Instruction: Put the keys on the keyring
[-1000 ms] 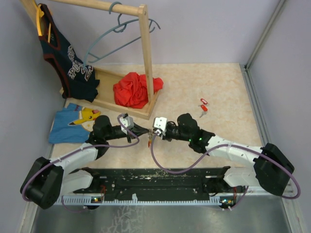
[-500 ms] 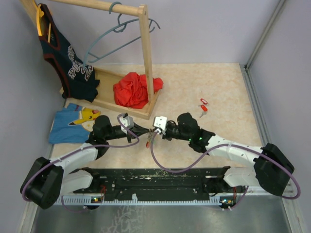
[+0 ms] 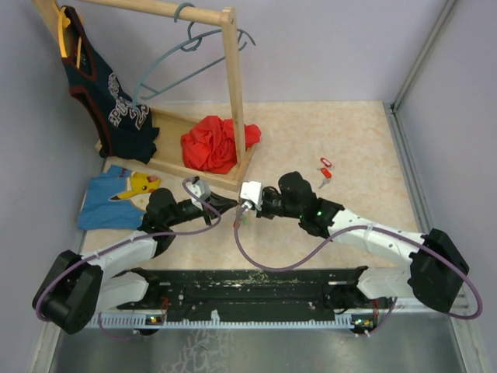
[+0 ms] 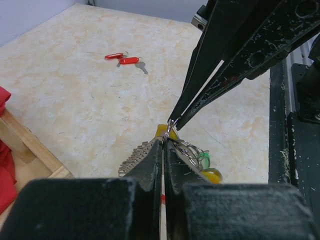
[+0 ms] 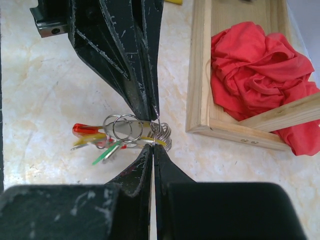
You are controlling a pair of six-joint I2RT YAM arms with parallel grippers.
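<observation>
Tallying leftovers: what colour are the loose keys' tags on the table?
The loose keys have red tags; clearest in left wrist view.

Pale lilac walls [image 3: 326,47] close the place in, evenly lit, with a metal strip [image 3: 423,50] running up the far right corner. The tabletop [image 3: 349,140] is beige and marbled. Beyond the jaws, a little to their left, stands a wooden clothes rack [image 3: 231,85]. A grey-blue hanger [image 3: 153,68] and a dark jersey [image 3: 109,93] hang from its bar, and a red cloth [image 3: 211,144] is bunched on its base. Left of the jaws a blue shirt [image 3: 109,202] lies flat.
</observation>
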